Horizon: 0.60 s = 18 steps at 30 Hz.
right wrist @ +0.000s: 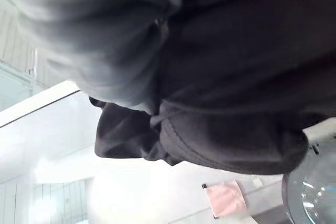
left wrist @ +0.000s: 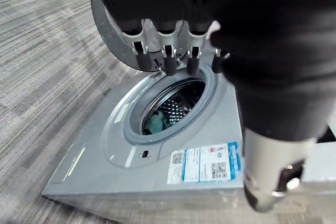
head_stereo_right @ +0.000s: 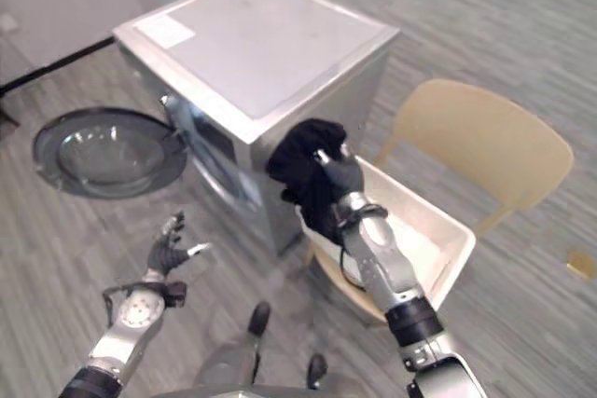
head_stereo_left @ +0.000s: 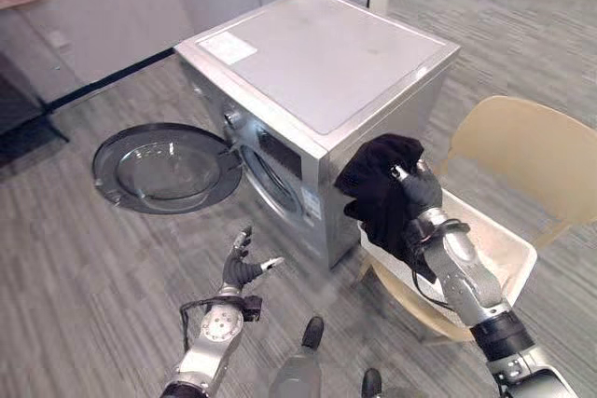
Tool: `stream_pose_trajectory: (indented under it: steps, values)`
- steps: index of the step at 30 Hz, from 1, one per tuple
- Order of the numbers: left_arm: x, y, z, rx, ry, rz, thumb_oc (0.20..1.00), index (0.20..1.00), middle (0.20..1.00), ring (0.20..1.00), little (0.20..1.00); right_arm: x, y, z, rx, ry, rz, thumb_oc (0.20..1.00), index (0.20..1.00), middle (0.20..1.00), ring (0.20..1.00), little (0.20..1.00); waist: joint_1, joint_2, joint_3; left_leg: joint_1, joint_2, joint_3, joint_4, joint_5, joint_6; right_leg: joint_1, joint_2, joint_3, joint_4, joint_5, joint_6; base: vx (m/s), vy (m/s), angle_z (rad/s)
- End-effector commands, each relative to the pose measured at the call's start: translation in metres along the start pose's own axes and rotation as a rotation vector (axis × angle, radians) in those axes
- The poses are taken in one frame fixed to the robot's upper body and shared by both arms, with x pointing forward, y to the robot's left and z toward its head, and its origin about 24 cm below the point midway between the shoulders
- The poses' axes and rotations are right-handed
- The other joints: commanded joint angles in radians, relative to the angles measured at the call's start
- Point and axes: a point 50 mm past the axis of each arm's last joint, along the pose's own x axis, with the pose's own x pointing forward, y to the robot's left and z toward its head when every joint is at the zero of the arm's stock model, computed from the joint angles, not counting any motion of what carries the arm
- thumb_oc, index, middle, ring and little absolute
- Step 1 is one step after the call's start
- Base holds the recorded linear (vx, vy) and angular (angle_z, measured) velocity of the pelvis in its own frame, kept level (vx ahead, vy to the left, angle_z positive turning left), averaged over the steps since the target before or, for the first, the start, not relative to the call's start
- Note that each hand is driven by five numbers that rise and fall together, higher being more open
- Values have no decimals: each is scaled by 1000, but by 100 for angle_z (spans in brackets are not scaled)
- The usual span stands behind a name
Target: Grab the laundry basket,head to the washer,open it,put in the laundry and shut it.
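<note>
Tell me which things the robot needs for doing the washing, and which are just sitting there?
For the job:
washer, its door open
black garment, held up in the right hand
white laundry basket
left hand, open, in front of the washer

Just there:
tan chair under the basket
pink cloth

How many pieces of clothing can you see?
2: a black garment gripped in the right hand above the white laundry basket, and a teal cloth inside the silver washer's drum. More may be hidden.
</note>
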Motion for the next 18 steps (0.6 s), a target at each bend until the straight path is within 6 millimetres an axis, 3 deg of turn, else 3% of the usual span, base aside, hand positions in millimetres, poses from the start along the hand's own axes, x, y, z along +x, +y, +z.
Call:
stream_pose_trajectory:
  steps: [1, 3, 4, 6, 7, 10, 12, 14, 15, 18]
  values:
    - [20, -8, 44, 1, -186, -33, 1000, 1000, 1000, 1000, 1000, 12, 31, 51, 33, -270, 114, 200, 200, 200, 200, 200, -37, -91, 25, -50, -115, 125, 1, 33, 1, 132, -91, -5, -180, -15, 89, -281, 30, 106]
    - [24, -21, 60, 36, -253, -83, 1000, 1000, 1000, 1000, 1000, 14, 44, 55, 39, -292, 161, 200, 200, 200, 200, 200, -69, -100, 26, -29, -94, 184, 80, -10, 20, 119, -120, -47, -191, 12, 93, -209, 38, 71]
    - [24, -21, 60, 36, -254, -83, 1000, 1000, 1000, 1000, 1000, 14, 44, 55, 39, -292, 161, 200, 200, 200, 200, 200, -70, -99, 24, -33, -93, 183, 82, -10, 20, 117, -119, -48, -192, 14, 93, -229, 48, 47]
    - [32, -44, 82, 78, -338, -151, 1000, 1000, 1000, 1000, 1000, 14, 65, 67, 49, -340, 257, 200, 200, 200, 200, 200, -124, -119, 11, 41, -54, 243, 165, -113, 29, 97, -160, -113, -193, 25, 93, -184, 104, 68]
    - [34, -58, 92, 99, -371, -198, 1000, 1000, 1000, 1000, 1000, 15, 77, 67, 71, -336, 313, 200, 200, 200, 200, 200, -153, -116, -8, 129, -20, 268, 135, -137, 21, 86, -172, -161, -188, 24, 94, -72, 113, 113]
    - [35, -66, 96, 108, -385, -217, 1000, 1000, 1000, 1000, 1000, 15, 85, 68, 91, -336, 340, 200, 200, 200, 200, 200, -163, -109, -23, 151, -24, 272, 103, -136, 26, 88, -171, -174, -194, 28, 104, 33, 104, 97]
    - [44, -86, 104, 189, -403, -248, 1000, 1000, 1000, 1000, 1000, 18, 109, 73, 142, -354, 439, 200, 200, 200, 200, 200, -174, -107, -52, 197, -45, 267, -11, -117, 29, 106, -175, -187, -200, 42, 117, 84, 186, 2]
    - [46, -90, 106, 201, -405, -259, 1000, 1000, 1000, 1000, 1000, 19, 113, 75, 149, -358, 456, 200, 200, 200, 200, 200, -176, -107, -60, 205, -50, 265, -27, -114, 30, 109, -176, -189, -202, 43, 119, 42, 136, 17]
    - [50, -97, 113, 229, -423, -273, 1000, 1000, 1000, 1000, 1000, 21, 128, 81, 169, -370, 517, 200, 200, 200, 200, 200, -174, -109, -71, 221, -58, 268, -51, -113, 34, 114, -180, -189, -207, 46, 126, 7, 133, 22]
    - [55, -104, 118, 252, -427, -287, 1000, 1000, 1000, 1000, 1000, 22, 138, 86, 187, -379, 563, 200, 200, 200, 200, 200, -172, -114, -81, 231, -63, 274, -61, -114, 37, 119, -185, -188, -212, 52, 132, -1, 116, 16]
